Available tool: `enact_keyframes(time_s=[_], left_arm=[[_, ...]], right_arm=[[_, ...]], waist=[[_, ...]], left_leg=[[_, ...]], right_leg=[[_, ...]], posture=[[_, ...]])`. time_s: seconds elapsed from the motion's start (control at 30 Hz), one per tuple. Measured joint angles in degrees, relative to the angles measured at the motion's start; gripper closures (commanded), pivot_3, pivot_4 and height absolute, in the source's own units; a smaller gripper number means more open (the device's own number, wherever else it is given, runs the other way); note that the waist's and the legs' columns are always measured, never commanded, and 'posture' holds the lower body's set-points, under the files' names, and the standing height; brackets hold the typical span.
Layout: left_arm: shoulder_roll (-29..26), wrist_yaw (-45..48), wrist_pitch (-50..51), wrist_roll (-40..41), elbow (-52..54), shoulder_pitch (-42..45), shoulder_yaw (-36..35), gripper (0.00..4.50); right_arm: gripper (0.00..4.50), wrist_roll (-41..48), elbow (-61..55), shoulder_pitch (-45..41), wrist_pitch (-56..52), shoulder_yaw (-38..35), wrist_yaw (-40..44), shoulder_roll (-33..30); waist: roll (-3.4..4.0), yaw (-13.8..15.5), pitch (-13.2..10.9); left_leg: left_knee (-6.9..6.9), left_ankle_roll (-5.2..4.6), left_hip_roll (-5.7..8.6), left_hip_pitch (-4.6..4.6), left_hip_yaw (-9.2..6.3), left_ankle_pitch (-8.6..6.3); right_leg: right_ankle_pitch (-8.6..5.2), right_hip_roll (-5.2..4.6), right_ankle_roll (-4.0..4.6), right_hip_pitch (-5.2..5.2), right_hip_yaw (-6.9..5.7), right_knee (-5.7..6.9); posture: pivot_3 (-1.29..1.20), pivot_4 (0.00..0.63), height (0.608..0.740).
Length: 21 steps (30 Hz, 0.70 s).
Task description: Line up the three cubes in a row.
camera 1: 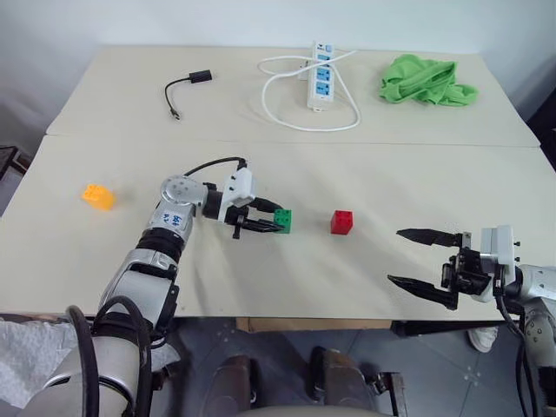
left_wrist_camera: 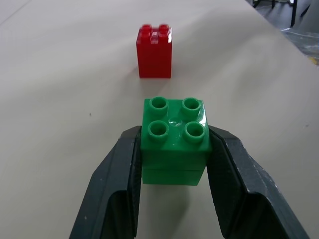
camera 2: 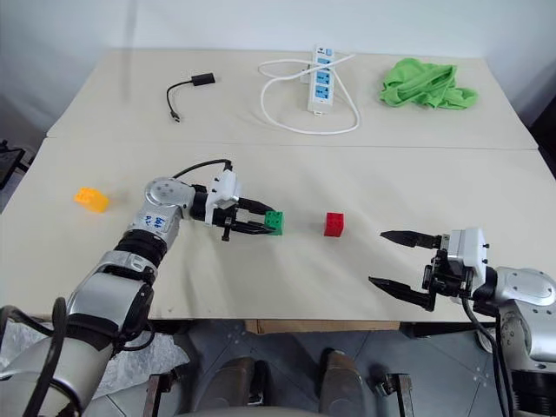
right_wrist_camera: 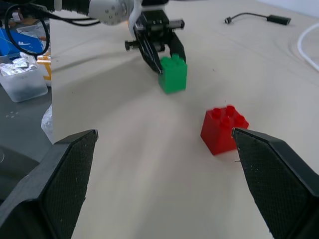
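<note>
**Operator:** Over at nine o'clock on the table (camera 1: pixel 365 287) sits the orange-yellow brick (camera 1: pixel 98 196), alone and well apart from the other two. I judge it's the last one to fetch.

**Observer:** And in the middle?

**Operator:** My left gripper (camera 1: pixel 265 226) is clamped on the green brick (camera 1: pixel 282 220), one finger on each side, studs up. The red brick (camera 1: pixel 342 222) stands near it toward three o'clock, with a gap between them. I'm holding the green one level with the red, I'd say, so it can be set down beside it to start the row.

**Observer:** Right side?

**Operator:** At four o'clock my right gripper (camera 1: pixel 426 258) hangs with its fingers wide apart, holding nothing, near the table's front edge, kept out of the way, I think.

**Observer:** Anything you can't make out?

**Operator:** I can't tell whether the green brick rests on the table or is just off it. The fingers cover its lower sides.
</note>
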State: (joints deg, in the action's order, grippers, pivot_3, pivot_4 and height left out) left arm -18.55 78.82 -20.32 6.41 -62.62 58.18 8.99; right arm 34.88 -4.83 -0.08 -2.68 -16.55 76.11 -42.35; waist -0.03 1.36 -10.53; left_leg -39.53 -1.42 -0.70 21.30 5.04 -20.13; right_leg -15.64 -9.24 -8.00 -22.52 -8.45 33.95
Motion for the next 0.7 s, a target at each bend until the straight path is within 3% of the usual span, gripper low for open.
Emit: enact_keyframes(time_s=[0.2, 0.5, 0.7], left_arm=[[2.16, -1.36, -1.62, -0.83, -4.79, 0.86, -1.72, 3.03], [1.62, -3.48, -3.77, -1.85, -5.67, 2.09, -4.68, 0.21], [-7.14, 5.54, -2.37, 4.01, 7.44, -6.45, -9.51, 0.1]], right_arm=[[0.0, 0.05, -1.94, 2.99, 0.16, -0.05, -1.25, 0.73], [0.0, 0.29, -2.17, 3.87, 0.11, 0.26, -1.98, 1.65], [0.0, 0.82, -3.34, 0.66, -0.91, 2.97, -2.27, 3.78]], waist=[[-0.01, 0.27, -0.01], [-0.01, 0.06, -0.01], [0.01, -1.26, 0.01]], left_leg=[[-0.24, -0.12, 0.02, 0.14, -0.07, -0.07], [-0.29, -0.14, 0.01, 0.14, -0.06, -0.08], [-0.27, -0.13, -0.07, 0.09, -0.03, -0.09]], right_leg=[[0.05, -0.01, -0.08, 0.02, 0.0, 0.01], [0.07, -0.01, -0.1, 0.02, 0.01, 0.02], [0.06, 0.0, -0.08, -0.01, 0.06, 0.07]], posture=[[0.0, 0.15, 0.74], [0.0, 0.15, 0.74], [0.0, 0.15, 0.74]])
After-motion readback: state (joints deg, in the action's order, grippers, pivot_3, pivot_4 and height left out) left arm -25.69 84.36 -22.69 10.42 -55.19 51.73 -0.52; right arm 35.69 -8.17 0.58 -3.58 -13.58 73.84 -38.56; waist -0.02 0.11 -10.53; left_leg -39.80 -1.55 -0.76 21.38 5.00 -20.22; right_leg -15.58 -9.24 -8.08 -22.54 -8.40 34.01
